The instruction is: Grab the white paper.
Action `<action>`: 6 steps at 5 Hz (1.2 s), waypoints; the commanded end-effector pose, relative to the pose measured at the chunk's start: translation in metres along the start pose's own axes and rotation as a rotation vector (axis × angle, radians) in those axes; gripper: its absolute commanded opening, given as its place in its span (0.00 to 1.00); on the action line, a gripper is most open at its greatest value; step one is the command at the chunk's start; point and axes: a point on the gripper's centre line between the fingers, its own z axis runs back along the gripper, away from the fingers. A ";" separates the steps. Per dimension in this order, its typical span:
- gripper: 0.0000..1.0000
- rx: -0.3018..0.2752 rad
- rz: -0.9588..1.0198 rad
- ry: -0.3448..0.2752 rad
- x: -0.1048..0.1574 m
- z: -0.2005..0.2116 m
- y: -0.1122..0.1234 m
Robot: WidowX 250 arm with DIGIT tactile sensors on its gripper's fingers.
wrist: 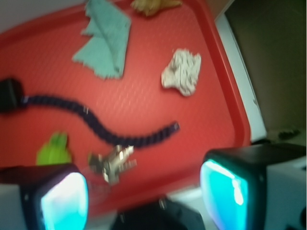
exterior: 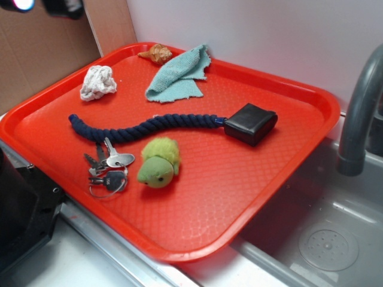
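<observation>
White paper point(exterior: 98, 82) sits on the red tray point(exterior: 239, 191) near a teal cloth point(exterior: 179, 74).

A crumpled white paper point(exterior: 98, 82) ball, lumpy and wrinkled, lies untouched on the red tray point(exterior: 251, 197) near its far left corner.

- End effector point(wrist: 144, 191): wrist view shows both fingers at the bottom of the frame, spread wide apart with nothing between them.
- Fingers point(wrist: 64, 199): dark housings with glowing cyan pads on the inner faces; the second finger sits at lower right.
- Position relative to the red tray point(wrist: 225, 76): the end effector hangs above the tray's left part, clear of its surface, touching nothing.
- Exterior view: only a dark, blurred part of the robot shows at the upper left corner, beyond the tray's far left rim.
</observation>
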 end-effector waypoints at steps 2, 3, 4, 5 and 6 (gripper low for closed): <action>1.00 0.101 0.514 -0.123 0.020 -0.030 0.046; 1.00 0.101 0.514 -0.123 0.020 -0.030 0.046; 1.00 0.101 0.514 -0.123 0.020 -0.030 0.046; 1.00 0.133 0.554 -0.099 0.036 -0.060 0.050; 1.00 0.160 0.528 -0.094 0.052 -0.093 0.053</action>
